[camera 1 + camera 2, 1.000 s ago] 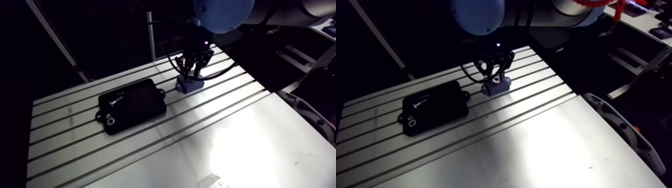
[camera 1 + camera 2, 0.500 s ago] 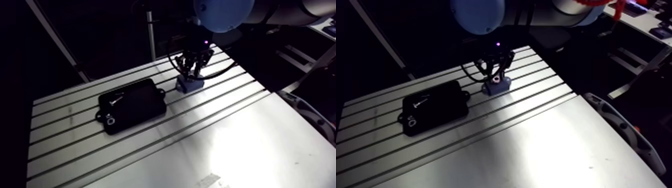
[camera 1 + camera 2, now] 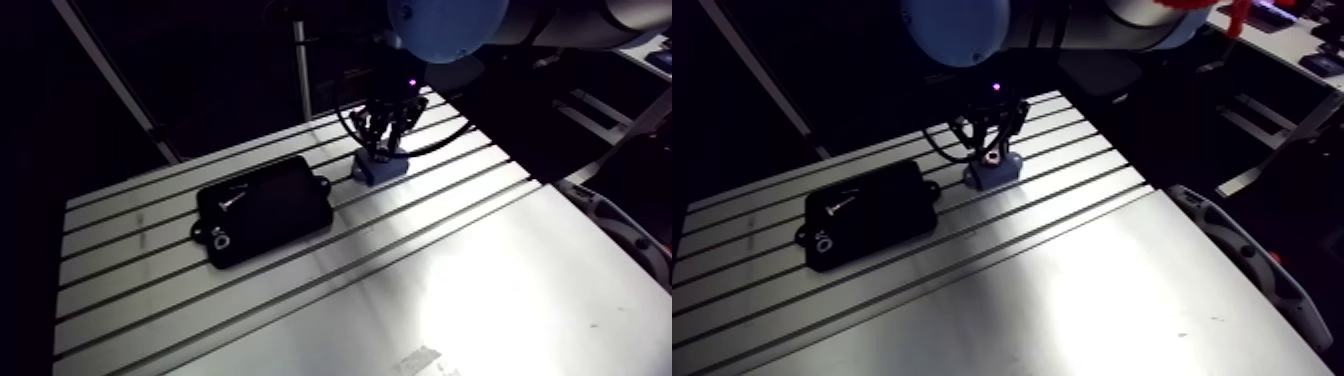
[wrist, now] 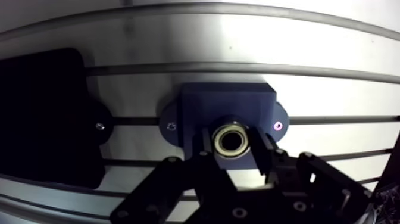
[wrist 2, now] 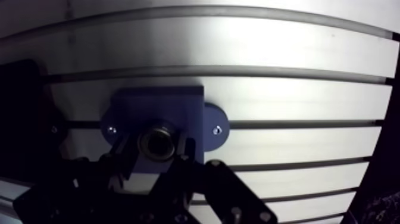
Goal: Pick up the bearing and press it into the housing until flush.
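**Gripper clenched on a bearing at the housing's bore**

A slotted aluminium table (image 3: 480, 290) carries two things. Near the tabletop's far edge, toward its far right corner, stands a small blue-grey housing (image 4: 226, 101). The arm's gripper (image 4: 233, 146) hangs straight down over it.

In the wrist view the housing is a block with a rounded ear on each of two opposite sides, each ear bearing a small screw. Its long axis, ear to ear, runs along the table's slots (image 4: 238, 67), and both screws sit over the same slot.

The bearing (image 4: 232, 139), a pale metal ring with a dark centre, sits at the housing's round bore. Its axis stands upright and its open face looks up at the wrist camera. The two dark fingers (image 4: 265, 156) close against it from opposite sides, along the same line as the ears. Whether the ring lies flush with the housing's top face cannot be told.

A flat black tray (image 3: 270, 205) lies toward the tabletop's left edge, its long side following the slots. One of its ears comes just beside the housing's nearer ear without touching. A small pale ring (image 3: 221, 240) rests by the tray's near left corner.
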Controlling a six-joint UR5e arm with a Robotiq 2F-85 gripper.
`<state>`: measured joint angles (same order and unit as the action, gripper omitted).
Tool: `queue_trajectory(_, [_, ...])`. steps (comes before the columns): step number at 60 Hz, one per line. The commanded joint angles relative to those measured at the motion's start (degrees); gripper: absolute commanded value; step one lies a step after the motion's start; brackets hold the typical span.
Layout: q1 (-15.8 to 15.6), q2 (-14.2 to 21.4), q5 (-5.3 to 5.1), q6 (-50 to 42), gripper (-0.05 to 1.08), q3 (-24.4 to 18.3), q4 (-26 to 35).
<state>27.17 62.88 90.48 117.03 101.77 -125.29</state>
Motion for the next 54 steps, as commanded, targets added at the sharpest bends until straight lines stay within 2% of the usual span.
queue_trajectory(1, [0.0,-0.2,0.00,0.0,0.75,-0.1,0.0])
queue_trajectory(43, [0.0,-0.1,0.00,-0.1,0.74,0.2,-0.4])
queue_trajectory(44, [0.0,0.0,0.07,-0.1,0.67,0.2,-0.5])
queue_trajectory(45, [0.0,0.1,0.01,-0.1,0.49,0.2,-0.5])
queue_trajectory(46, [0.0,0.1,0.01,-0.1,0.49,0.2,-0.5])
queue_trajectory(47, [0.0,0.2,0.00,-0.1,0.23,0.3,-0.5])
queue_trajectory(48, [0.0,0.2,0.00,-0.1,0.23,0.3,-0.5])
queue_trajectory(49, [0.0,0.3,0.00,0.0,0.03,0.2,-0.4])
queue_trajectory(54, [0.0,0.5,-0.08,0.1,0.00,0.4,-0.4])
